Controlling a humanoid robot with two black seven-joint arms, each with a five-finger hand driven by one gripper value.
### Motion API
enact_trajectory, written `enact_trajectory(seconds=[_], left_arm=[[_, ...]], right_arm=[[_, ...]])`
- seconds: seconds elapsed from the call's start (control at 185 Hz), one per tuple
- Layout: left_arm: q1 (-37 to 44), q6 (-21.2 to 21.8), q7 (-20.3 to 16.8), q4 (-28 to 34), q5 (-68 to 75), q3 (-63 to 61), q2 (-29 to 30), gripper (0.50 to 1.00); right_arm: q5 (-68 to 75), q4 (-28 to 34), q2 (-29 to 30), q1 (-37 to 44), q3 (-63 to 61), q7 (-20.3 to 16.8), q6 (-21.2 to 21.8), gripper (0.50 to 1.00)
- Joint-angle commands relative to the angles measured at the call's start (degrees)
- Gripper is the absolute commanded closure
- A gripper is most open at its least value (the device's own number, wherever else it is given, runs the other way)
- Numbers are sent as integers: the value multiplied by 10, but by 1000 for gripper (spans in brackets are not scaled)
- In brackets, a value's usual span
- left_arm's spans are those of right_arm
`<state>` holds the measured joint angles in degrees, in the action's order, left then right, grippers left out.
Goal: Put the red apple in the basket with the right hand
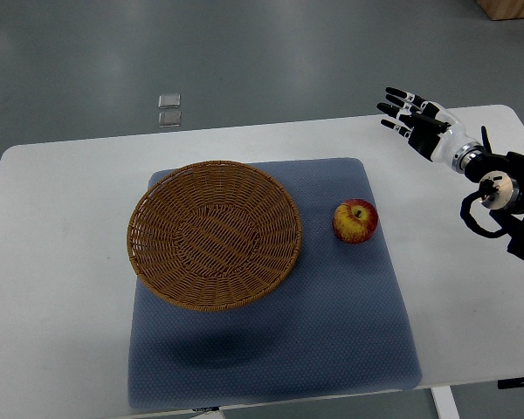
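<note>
White table (61, 262), blue mat (349, 332), grey floor behind.
Apple (355, 221) on mat just right of basket (214, 234); right hand (417, 122) fingers spread, empty, arm cut off at edge; no writing.

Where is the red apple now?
In the top view, the red apple sits on the blue mat, just right of the basket, untouched by the open right hand.

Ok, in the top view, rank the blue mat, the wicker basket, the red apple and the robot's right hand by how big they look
Largest to smallest:
1. blue mat
2. wicker basket
3. right hand
4. red apple
The hand and apple look close in size, so that order is unsure.
</note>
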<state>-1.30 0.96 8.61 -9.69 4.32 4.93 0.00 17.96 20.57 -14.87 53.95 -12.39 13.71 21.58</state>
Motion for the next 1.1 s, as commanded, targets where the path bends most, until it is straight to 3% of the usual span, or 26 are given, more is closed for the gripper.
enact_trajectory(seconds=[0.0,0.669,0.815,0.82,0.874,1.096], left_arm=[[0,3,0,0,0,1,0,500],[3,3,-1,-1,1,2,0,500],[3,3,-1,-1,1,2,0,500],[3,3,-1,-2,1,2,0,500],[3,3,-1,-1,1,2,0,500],[3,3,-1,-1,1,2,0,500]], right_arm=[[1,-1,0,0,0,1,1,570],[-3,-30,4,-2,2,0,3,570],[-1,-30,3,-9,1,4,22,570],[-2,-32,0,-12,0,15,47,570],[-3,-32,-1,-12,0,19,64,570],[1,-33,-8,-14,0,19,50,572]])
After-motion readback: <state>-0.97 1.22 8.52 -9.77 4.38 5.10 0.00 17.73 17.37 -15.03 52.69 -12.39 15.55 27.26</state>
